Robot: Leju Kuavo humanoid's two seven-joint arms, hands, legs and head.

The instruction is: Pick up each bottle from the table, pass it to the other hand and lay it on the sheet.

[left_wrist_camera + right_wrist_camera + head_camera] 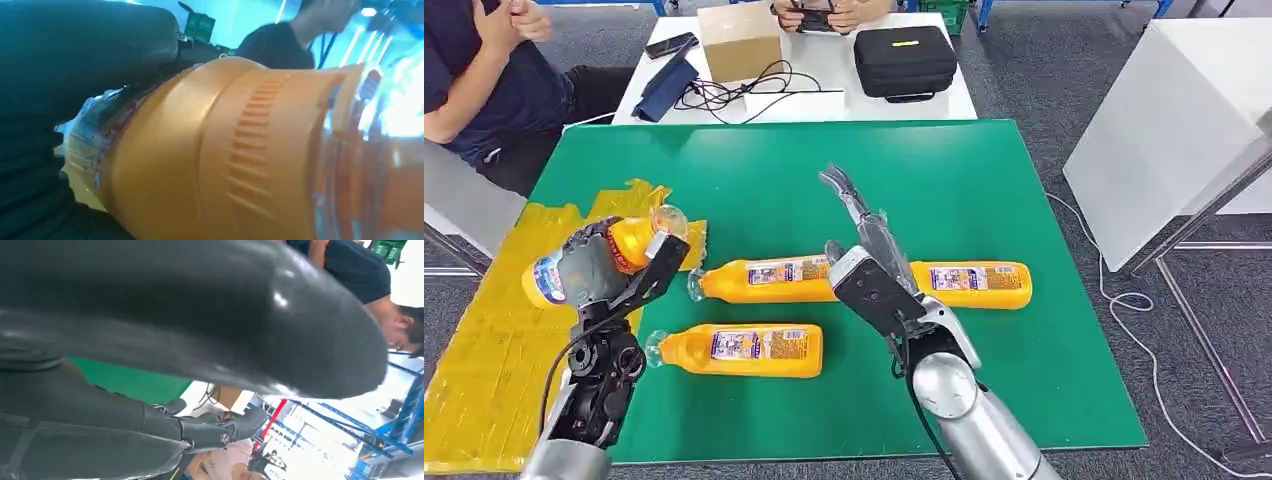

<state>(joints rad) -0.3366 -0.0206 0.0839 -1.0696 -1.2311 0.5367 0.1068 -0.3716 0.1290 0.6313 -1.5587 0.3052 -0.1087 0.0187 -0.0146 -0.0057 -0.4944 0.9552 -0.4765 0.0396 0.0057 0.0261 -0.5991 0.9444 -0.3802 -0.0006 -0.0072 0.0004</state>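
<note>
Orange plastic is what the left hand (609, 262) is wrapped around: one bottle (584, 262) gripped about its middle, held above the yellow sheet (494, 340) at the left edge of the green bench (984, 180). In the left wrist view the same bottle's ribbed orange shoulder (240, 150) sits against the dark fingers (90, 50), which are closed firmly on it.

As for progress, no bottle lies on the sheet yet, as far as the head view shows. Judging by where it hangs, the held bottle has made it to the laying-down side and only wants setting down. Three more lie on the green surface: one nearest the robot (744, 350), one in the middle (764, 280) and one to the right (974, 284), the last two partly behind the right arm. All three remain to be picked up, handed across and laid down.

The held bottle's long axis runs roughly sideways, tilted, its clear cap (669, 220) up and toward the bench's centre, its base out toward the left. The three lying bottles run left to right (the caps that show point left).

The right hand (864, 245) holds nothing, fingers stretched out and apart above the bench, pointing away from the robot.
</note>
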